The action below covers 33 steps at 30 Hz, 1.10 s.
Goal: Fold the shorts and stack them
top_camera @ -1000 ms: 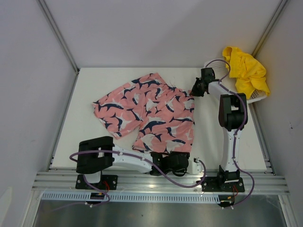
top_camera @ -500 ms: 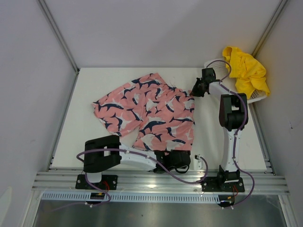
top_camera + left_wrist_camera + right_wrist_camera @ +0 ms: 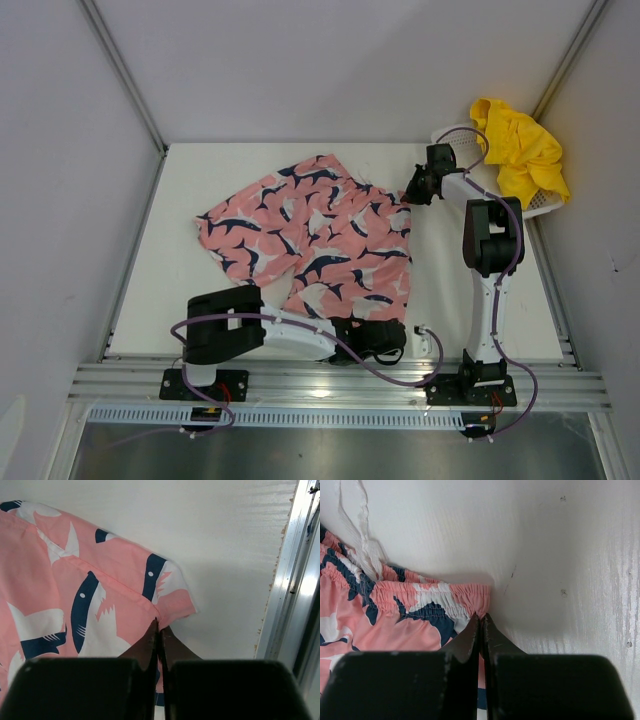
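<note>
The pink shorts point(image 3: 315, 235) lie spread mid-table, with white table point(image 3: 190, 190) showing on their left and far sides. One leg hem ends close to the near rail point(image 3: 287, 580). The left gripper point(image 3: 159, 628) has its jaws pinched together on that hem, just beside its corner; the top view hides this under the wrist. The right gripper point(image 3: 481, 621) is clamped on the waistband's far right corner, with the drawstring point(image 3: 362, 540) to its left. The yellow shorts point(image 3: 520, 145) are heaped in the basket point(image 3: 540, 208) at far right.
</note>
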{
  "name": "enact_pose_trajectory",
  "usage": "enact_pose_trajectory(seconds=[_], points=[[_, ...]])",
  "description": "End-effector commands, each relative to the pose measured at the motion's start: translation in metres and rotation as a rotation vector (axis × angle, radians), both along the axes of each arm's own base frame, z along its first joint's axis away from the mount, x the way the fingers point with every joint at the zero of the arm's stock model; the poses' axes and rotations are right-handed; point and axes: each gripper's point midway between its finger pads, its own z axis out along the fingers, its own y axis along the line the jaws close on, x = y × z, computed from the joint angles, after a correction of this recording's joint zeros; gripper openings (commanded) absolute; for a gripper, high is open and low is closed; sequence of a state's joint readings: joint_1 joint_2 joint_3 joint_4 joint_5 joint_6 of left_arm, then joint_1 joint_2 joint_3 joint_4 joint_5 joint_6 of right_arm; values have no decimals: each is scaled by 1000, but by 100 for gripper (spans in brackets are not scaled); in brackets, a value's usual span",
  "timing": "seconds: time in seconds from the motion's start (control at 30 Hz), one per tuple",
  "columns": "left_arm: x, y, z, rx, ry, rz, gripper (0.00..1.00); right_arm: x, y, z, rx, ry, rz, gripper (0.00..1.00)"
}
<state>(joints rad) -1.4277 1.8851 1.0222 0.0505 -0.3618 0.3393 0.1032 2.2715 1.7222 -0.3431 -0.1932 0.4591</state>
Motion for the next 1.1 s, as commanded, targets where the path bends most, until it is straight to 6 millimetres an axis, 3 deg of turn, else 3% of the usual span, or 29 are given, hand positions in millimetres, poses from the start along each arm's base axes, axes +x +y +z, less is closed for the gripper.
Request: enact_pose_trajectory(seconds=[0.0, 0.33, 0.73, 0.93, 1.07], points=[[-2, -13, 24, -78, 21, -7, 0, 5, -1, 25, 11, -50, -5, 1], [-23, -5, 43, -81, 74, -30, 0, 6, -1, 21, 12, -47, -6, 0], [-74, 1, 44, -102, 115, -78, 0, 8, 4, 15, 34, -27, -5, 0], [-99, -11, 46, -158, 74, -80, 0, 4, 9, 12, 70, -7, -6, 0], [-119, -13, 36, -155, 100, -86, 0, -1, 16, 9, 131, 14, -3, 0]])
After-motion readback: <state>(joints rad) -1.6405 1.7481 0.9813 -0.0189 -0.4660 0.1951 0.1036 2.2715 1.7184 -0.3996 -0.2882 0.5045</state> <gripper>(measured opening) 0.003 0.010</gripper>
